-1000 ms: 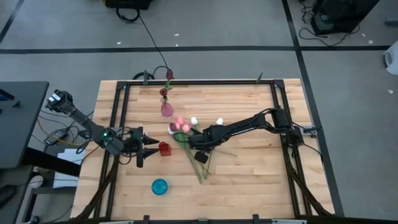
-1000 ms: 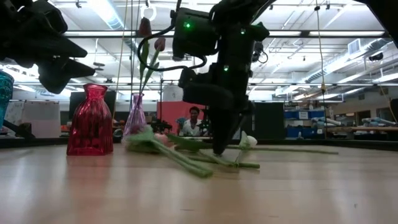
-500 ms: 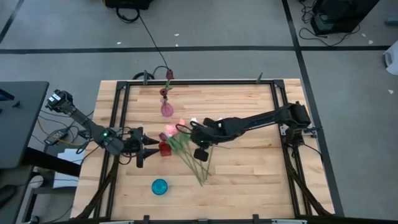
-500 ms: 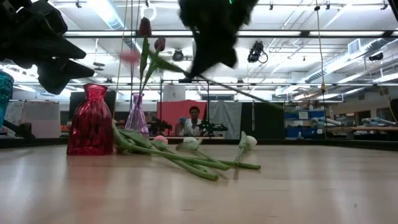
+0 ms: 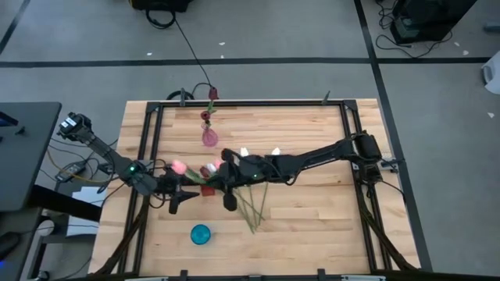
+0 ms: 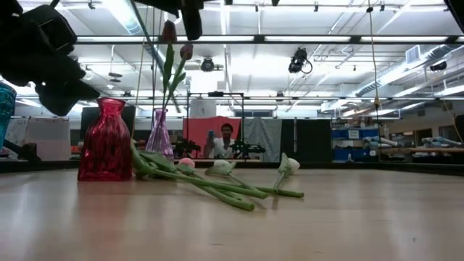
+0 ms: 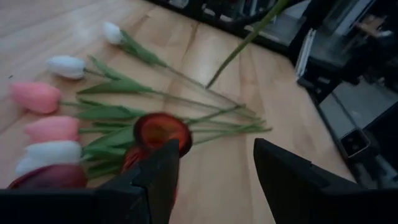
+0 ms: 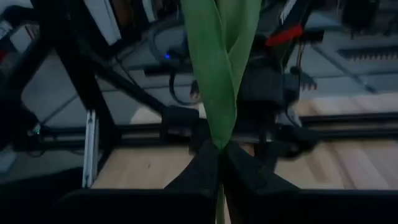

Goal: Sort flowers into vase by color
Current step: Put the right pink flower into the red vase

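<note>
Overhead and table-level views share the red vase [image 5: 206, 187], probably

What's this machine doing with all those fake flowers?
It's sorting tulips into vases by colour. The right claw is shut on a pink tulip, carrying it above the red vase. The left claw waits open beside that vase. More tulips lie on the table, and the pink vase already holds some.

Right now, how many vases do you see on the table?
3. In the high view, the pink vase stands uppermost, the red vase below it near the middle, and the teal vase lowest. None seems hidden.
</note>
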